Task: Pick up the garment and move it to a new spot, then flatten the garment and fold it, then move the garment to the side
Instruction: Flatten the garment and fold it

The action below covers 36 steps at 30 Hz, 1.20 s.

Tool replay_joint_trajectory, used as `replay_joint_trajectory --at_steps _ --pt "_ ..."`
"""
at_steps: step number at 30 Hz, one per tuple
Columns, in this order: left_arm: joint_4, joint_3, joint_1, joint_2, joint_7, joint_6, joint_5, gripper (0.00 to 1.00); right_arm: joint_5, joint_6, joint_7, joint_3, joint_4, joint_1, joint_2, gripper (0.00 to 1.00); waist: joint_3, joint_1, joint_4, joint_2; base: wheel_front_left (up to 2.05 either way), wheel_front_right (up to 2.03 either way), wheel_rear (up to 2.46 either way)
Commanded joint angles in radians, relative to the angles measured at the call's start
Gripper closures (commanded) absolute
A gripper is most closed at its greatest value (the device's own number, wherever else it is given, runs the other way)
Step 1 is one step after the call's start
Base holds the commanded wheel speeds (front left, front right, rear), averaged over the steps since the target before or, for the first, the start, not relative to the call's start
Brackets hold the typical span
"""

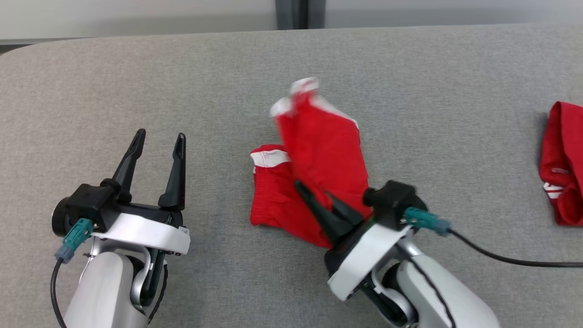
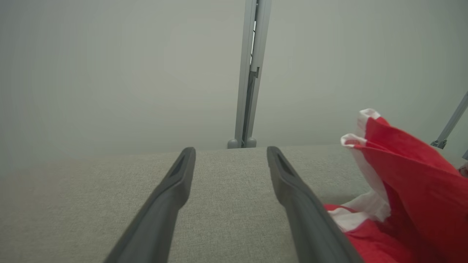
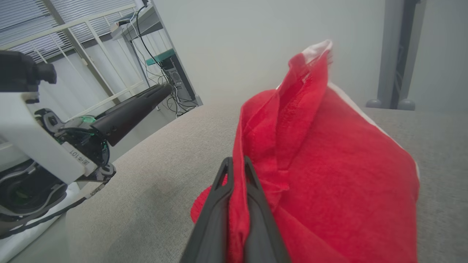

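Right gripper [image 1: 312,189] clamped on garment [image 1: 328,155], half lifted — left gripper [image 1: 159,136] wide open, empty; flattening, folding, side move pending.

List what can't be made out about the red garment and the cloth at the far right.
Head view: the red garment's raised top end is motion-blurred, so its white trim is unclear.
Head view: the fold pinched by the right hand is covered by that hand itself.
Head view: the second red cloth is cut off by the right edge.
Left wrist view: the garment runs off the right and bottom edges.
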Motion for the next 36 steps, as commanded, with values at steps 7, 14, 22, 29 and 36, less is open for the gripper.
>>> replay_joint_trajectory --at_steps 7,14,22,29,36 --pt "0.023 -0.020 -0.029 -0.007 -0.009 -0.009 -0.008 0.00 0.092 0.000 -0.020 0.175 0.164 -0.098 0.001 1.00 0.017 0.0000 0.055 0.0000 0.00 0.00 0.00" --pt "0.035 -0.025 -0.039 -0.004 -0.016 -0.005 -0.008 0.00 0.198 0.000 -0.089 0.280 0.243 -0.162 0.002 0.00 0.034 0.0000 0.063 0.0000 0.00 0.00 0.00" --pt "0.040 -0.018 -0.032 0.004 -0.019 0.001 -0.009 0.00 0.264 0.000 -0.157 0.396 0.151 -0.193 0.000 0.00 0.027 0.0000 0.036 0.0000 0.00 0.00 0.00" --pt "0.027 -0.004 -0.013 0.017 -0.020 0.017 -0.015 0.00 0.204 0.000 -0.197 0.179 0.024 -0.125 -0.042 0.00 0.006 0.0000 -0.005 0.0000 0.00 0.00 0.00" --pt "0.016 0.000 0.007 0.030 -0.017 0.026 -0.018 0.00 0.090 0.000 -0.200 -0.140 -0.016 -0.010 -0.102 0.00 -0.015 0.0000 -0.022 0.0000 0.00 0.00 0.00"
